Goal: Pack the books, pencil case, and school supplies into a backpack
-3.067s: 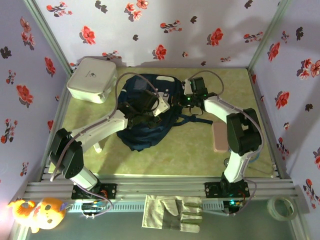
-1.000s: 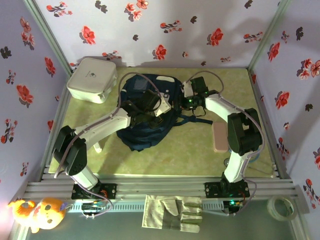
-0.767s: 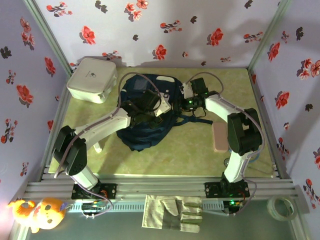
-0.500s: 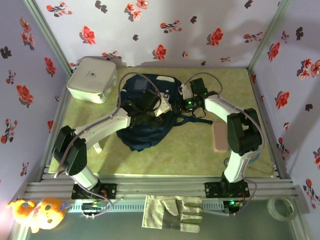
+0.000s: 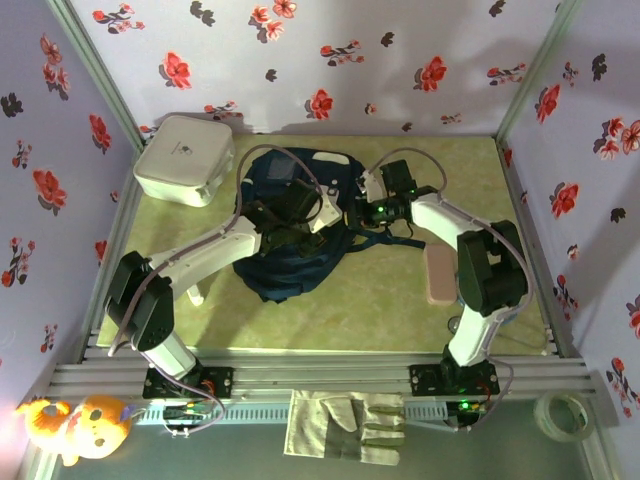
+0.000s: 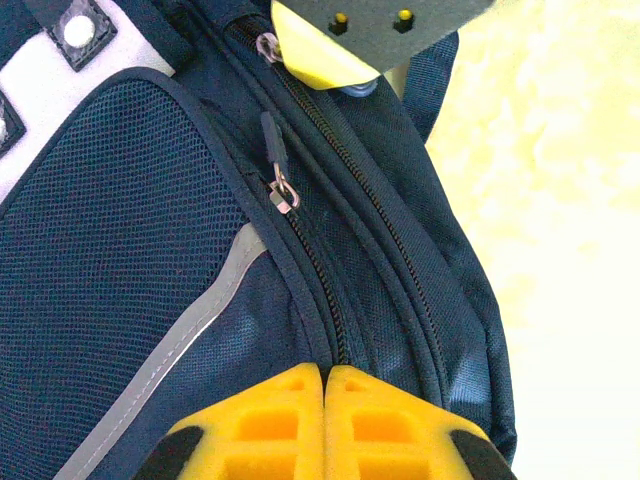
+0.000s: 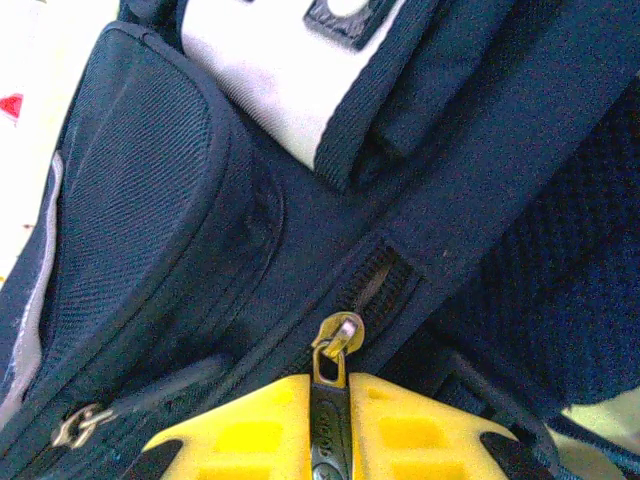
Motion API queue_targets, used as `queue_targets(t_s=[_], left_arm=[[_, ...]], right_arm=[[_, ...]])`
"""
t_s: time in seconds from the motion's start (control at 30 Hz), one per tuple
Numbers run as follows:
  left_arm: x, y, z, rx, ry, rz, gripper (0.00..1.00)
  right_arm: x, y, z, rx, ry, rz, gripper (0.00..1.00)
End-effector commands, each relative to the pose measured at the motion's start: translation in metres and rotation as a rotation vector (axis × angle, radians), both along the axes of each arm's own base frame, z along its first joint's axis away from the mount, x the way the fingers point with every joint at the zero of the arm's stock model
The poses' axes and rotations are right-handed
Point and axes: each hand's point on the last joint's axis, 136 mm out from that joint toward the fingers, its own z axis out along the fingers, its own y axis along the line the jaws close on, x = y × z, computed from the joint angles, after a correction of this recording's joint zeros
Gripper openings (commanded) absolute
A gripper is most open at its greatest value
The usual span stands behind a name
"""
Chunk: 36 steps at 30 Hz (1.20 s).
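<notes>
1. Backpack (image 5: 290,235): navy fabric with a light grey patch and a pale stripe. It lies flat near the middle of the green surface (image 5: 380,300), with both arms reaching over it.
2. White square box (image 5: 185,158): it sits at the backpack's far left corner, close by. I cannot tell whether the two touch.
3. Pencil case (image 5: 438,275): a pale-pink pouch lying flat on the surface, well apart from the backpack on its right. The right arm hides part of it.
4. Left end effector (image 6: 325,385): it is over the backpack's middle. Its yellow fingers are pressed together right where the backpack's piping and zip track run in under them. I cannot tell whether any fabric is pinched between them.
5. Right end effector (image 7: 332,385): it is at the backpack's right edge, beside the grey patch and the dark strap. Its yellow fingers are clamped on the zipper pull (image 7: 330,425).
6. That zipper pull is a dark tab hanging from a metal slider, which sits at the end of a short opened stretch of the backpack's zip.
7. Second pull tab (image 6: 272,140): a small dark tab on a metal ring. It lies loose on the backpack's side pocket seam, between the two end effectors, and neither one touches it.
</notes>
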Motion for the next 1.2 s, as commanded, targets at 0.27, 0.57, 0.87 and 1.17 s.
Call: queue_targets(t_s=[0.27, 0.57, 0.87, 1.17], left_arm=[[0.025, -0.023, 0.015, -0.096, -0.046, 0.074, 0.00], [0.032, -0.037, 0.017, -0.171, -0.039, 0.095, 0.00], [0.027, -0.039, 0.025, -0.191, -0.028, 0.079, 0.00], [0.029, -0.041, 0.031, -0.207, -0.034, 0.079, 0.00]], right_arm=[[-0.055, 0.027, 0.024, 0.244, 0.037, -0.040, 0.13], [-0.074, 0.026, 0.011, 0.263, 0.020, -0.101, 0.18], [-0.061, 0.016, 0.004, 0.094, -0.051, -0.080, 0.31], [-0.061, 0.014, -0.004, 0.007, -0.081, -0.047, 0.28]])
